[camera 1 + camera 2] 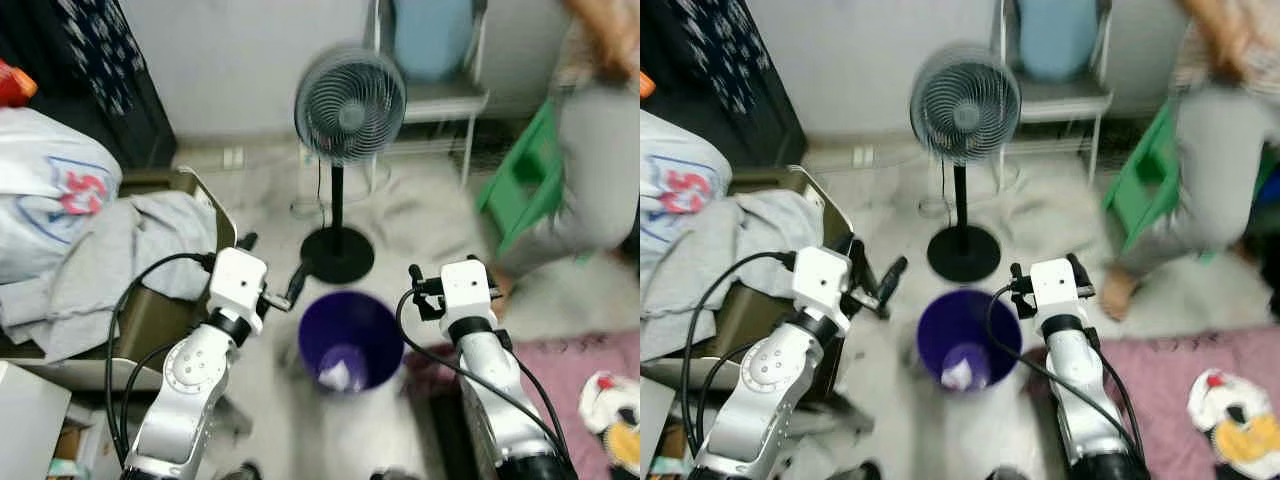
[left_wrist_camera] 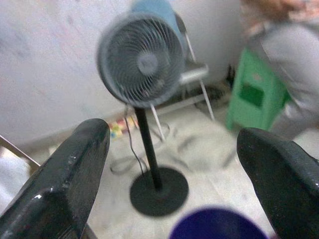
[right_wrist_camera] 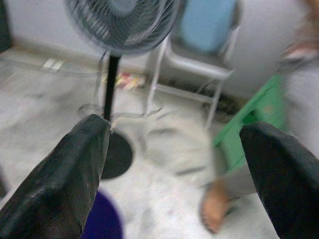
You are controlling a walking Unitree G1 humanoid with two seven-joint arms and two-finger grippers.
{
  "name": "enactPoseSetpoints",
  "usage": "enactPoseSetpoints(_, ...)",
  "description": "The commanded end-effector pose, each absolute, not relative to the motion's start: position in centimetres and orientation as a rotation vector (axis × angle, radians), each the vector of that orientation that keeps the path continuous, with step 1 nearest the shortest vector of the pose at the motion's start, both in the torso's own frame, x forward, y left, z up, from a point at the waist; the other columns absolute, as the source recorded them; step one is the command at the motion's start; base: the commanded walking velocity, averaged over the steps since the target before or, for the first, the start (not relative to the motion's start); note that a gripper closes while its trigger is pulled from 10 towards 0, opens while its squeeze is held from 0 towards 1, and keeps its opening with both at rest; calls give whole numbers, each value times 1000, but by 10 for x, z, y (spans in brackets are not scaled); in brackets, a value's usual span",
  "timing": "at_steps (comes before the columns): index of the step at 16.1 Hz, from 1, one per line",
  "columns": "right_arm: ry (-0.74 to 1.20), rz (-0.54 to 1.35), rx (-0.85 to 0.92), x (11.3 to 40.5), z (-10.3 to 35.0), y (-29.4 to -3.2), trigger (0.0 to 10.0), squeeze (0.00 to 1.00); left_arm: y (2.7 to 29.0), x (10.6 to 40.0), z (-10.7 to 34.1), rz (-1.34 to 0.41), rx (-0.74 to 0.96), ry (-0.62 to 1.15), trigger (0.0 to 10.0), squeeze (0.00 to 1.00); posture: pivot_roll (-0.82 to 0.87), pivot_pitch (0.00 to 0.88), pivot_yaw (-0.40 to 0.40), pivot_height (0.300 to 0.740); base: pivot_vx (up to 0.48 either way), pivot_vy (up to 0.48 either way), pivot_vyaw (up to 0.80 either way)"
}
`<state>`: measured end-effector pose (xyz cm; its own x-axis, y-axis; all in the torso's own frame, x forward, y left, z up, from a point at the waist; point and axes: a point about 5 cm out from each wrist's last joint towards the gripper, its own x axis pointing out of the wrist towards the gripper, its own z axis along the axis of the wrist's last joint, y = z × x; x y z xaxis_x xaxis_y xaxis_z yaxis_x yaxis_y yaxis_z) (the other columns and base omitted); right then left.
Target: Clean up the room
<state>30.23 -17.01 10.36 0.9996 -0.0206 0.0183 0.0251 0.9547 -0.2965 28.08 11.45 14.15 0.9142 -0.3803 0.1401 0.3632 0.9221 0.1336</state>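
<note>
A purple bin [image 1: 376, 318] stands on the pale floor right in front of me, between my two arms. A crumpled white scrap [image 1: 338, 376] lies at its bottom. My left gripper [image 1: 272, 262] hovers just left of the bin's rim, open and holding nothing. In the right wrist view my right gripper [image 3: 174, 130] is also open and empty; that arm reaches forward at the bin's right side. Both wrist views look past the spread fingers toward the fan.
A standing fan [image 1: 350, 105] rises on its black base [image 1: 337, 254] just behind the bin. A person [image 1: 600, 170] moves at the right by a green stool [image 1: 524, 186]. Grey clothes [image 1: 100, 255] are heaped on the left. A pink cover [image 1: 575, 360] lies at lower right.
</note>
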Motion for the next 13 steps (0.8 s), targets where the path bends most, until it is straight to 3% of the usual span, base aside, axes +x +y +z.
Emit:
enactPoseSetpoints(1, -24, -55, -295, 300, 108, -171, 10000, 1000, 120, 282, 139, -348, 110, -166, 10000, 0, -120, 26, 18, 740, 0, 0, 0)
enactPoseSetpoints(6, -12, -24, -237, 289, 106, -166, 10000, 1000, 120, 279, 121, -335, 69, -135, 10000, 0, -114, 0, 8, 740, 0, 0, 0)
enactPoseSetpoints(11, 18, -37, -222, 285, 102, -165, 10000, 973, 118, 277, 119, -344, 50, -130, 10000, 0, -129, 47, 12, 740, 0, 0, 0)
enactPoseSetpoints(12, 31, -52, -217, 284, 101, -168, 10000, 51, 117, 279, 119, -344, 42, -125, 10000, 0, -133, 57, 13, 740, 0, 0, 0)
enactPoseSetpoints(13, 33, -58, -215, 282, 101, -169, 10000, 0, 116, 277, 119, -350, 47, -126, 10000, 0, -135, 63, 14, 740, 0, 0, 0)
